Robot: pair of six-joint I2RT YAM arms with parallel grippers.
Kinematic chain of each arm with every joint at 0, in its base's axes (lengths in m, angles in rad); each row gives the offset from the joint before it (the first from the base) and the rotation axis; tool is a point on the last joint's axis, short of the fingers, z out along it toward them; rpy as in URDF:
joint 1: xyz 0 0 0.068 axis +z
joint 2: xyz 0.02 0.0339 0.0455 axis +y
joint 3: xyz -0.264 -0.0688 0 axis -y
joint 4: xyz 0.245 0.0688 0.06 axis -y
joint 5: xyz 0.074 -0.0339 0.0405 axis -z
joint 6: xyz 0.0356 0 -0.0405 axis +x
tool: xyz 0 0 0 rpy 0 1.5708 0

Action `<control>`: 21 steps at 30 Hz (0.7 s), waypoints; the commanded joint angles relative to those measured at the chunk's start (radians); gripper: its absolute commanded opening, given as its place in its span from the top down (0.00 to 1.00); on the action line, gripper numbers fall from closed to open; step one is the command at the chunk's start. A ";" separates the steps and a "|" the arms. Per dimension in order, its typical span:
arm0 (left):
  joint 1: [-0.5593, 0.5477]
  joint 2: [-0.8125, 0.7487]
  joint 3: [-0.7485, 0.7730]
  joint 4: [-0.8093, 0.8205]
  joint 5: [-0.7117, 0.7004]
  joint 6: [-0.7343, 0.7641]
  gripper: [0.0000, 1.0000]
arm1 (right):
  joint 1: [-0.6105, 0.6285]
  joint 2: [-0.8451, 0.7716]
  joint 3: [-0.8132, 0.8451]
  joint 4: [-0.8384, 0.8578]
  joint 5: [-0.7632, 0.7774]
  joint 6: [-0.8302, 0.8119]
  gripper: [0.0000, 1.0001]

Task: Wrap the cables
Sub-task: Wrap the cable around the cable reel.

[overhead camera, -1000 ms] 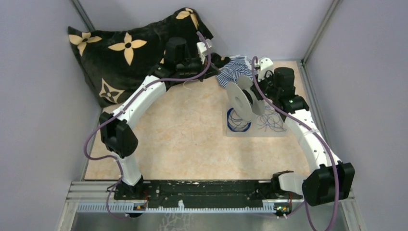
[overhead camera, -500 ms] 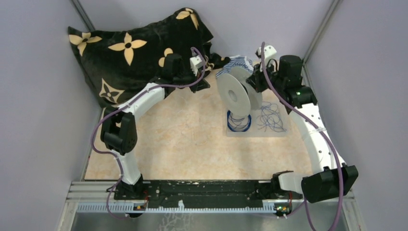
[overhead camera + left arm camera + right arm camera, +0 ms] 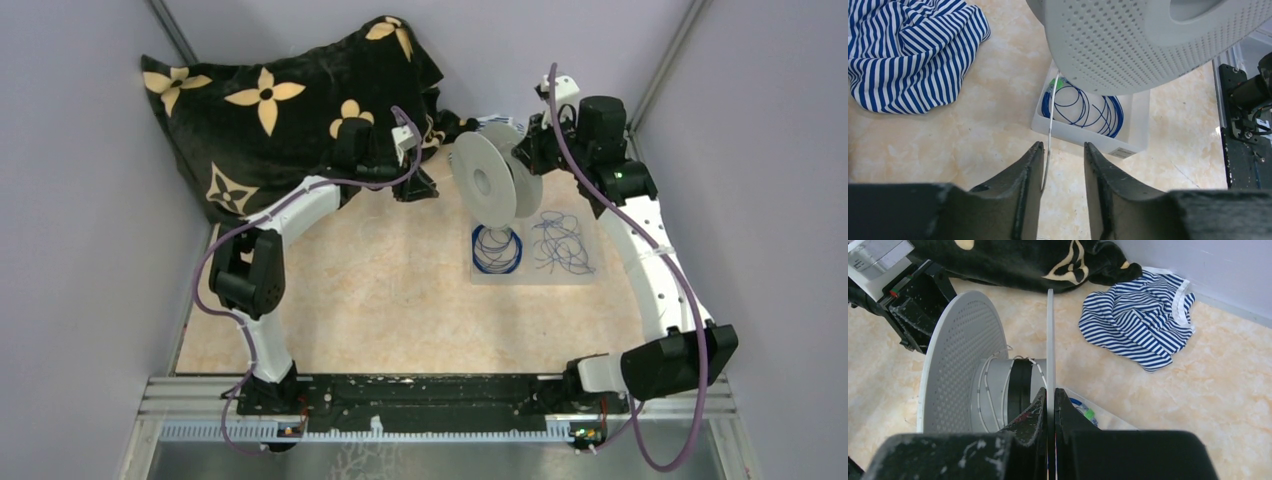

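Cables (image 3: 497, 249) are seen lying in a white tray (image 3: 528, 272) on the table. One is a blue coil (image 3: 1083, 107) with a green bit, and a loose tangle (image 3: 562, 243) lies beside it.

A spool (image 3: 470, 165) is held up over the tray by the right gripper (image 3: 1050, 402). Its fingers are pressed tight on one thin side disc. A white wire (image 3: 1050, 115) hangs down from the spool's edge, between the fingers of the left gripper (image 3: 1062, 150). Those fingers are apart and nothing is pinched.

For good winding, the wire should be closed on softly and pulled a little tight. It should be guided onto the middle drum as the spool is turned, so that no loops get caught.

A few wire turns on the drum are shown only in the right wrist view. The wire between the open fingers is shown only in the left wrist view. From above, that wire is too thin to be made out.
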 commanded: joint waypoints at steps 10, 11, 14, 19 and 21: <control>0.063 -0.126 -0.116 -0.077 0.030 0.215 0.21 | -0.021 -0.025 0.119 0.021 -0.002 0.019 1.00; 0.064 -0.131 -0.119 -0.097 0.013 0.245 0.19 | -0.021 -0.023 0.128 0.014 -0.002 0.016 1.00; 0.068 -0.143 -0.131 -0.151 -0.034 0.316 0.16 | -0.021 -0.016 0.161 -0.010 0.001 0.006 1.00; 0.067 -0.167 -0.150 -0.194 -0.159 0.423 0.15 | -0.021 -0.014 0.185 -0.029 -0.010 0.000 1.00; 0.068 -0.165 -0.148 -0.200 -0.201 0.450 0.15 | -0.021 -0.016 0.190 -0.035 -0.017 -0.001 1.00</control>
